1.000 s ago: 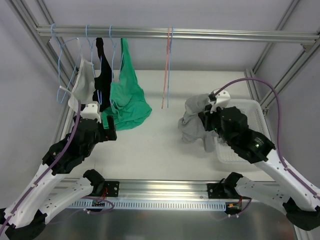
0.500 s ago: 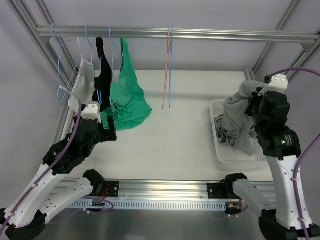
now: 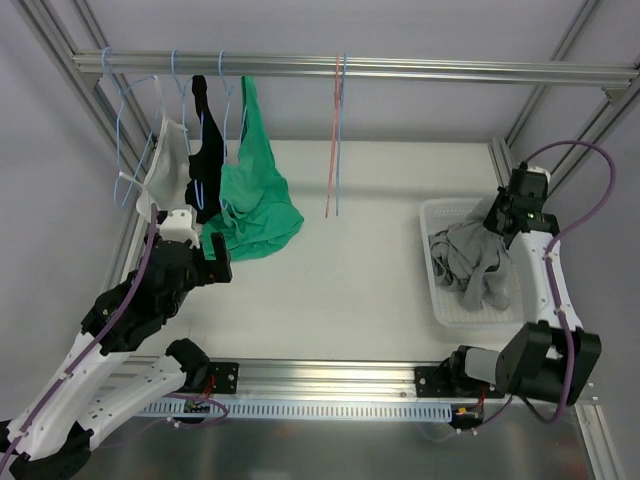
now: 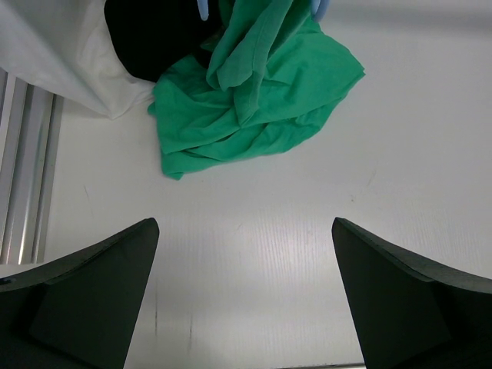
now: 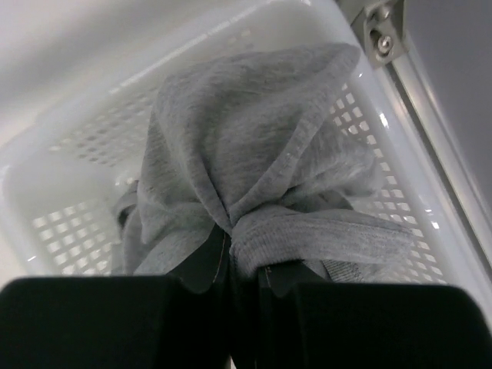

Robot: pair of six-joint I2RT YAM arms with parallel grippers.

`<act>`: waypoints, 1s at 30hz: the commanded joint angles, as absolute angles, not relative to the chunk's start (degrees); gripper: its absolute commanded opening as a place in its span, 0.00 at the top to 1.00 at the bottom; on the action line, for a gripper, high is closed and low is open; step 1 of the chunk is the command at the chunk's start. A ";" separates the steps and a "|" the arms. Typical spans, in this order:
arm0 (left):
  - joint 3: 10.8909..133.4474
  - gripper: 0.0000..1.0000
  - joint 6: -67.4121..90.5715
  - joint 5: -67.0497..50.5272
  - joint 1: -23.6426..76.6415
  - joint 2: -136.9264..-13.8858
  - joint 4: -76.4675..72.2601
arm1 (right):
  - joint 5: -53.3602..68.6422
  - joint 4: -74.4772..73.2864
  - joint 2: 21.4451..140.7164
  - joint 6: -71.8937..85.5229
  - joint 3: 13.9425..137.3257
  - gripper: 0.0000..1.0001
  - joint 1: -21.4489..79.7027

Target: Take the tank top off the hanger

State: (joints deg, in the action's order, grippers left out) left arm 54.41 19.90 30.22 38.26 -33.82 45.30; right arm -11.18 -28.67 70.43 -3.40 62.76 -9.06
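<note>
Gripping a fold of the grey tank top (image 5: 254, 146) tightly in the right pincer (image 5: 231, 246), draping it into the white basket (image 5: 84, 138) just below, seemingly ready for release, while holding the left pincer (image 4: 244, 231) wide before the green garment (image 4: 254, 100).

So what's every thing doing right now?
grey tank top: off any hanger, hanging into the white basket.
right hand: shut on the grey tank top.
left hand: open, empty.
green top: on its hanger, bottom bunched on the table.
black top: on a hanger.
white top: on a hanger.
pink hanger: bare.
</note>
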 commanded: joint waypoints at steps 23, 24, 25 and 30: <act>56.33 0.01 20.13 29.00 38.50 -25.58 42.80 | -12.57 -26.53 68.66 3.69 61.17 0.25 -12.83; 56.69 0.01 20.13 29.00 38.50 -25.40 42.80 | -13.26 -27.15 67.51 3.60 62.13 0.07 -12.83; 57.21 0.01 20.13 28.66 38.58 -25.40 42.80 | -13.71 -27.68 66.28 3.52 62.57 0.01 -12.83; 63.53 0.01 19.51 26.80 38.58 -29.25 42.98 | -13.64 -30.06 55.49 2.46 63.55 0.01 -12.83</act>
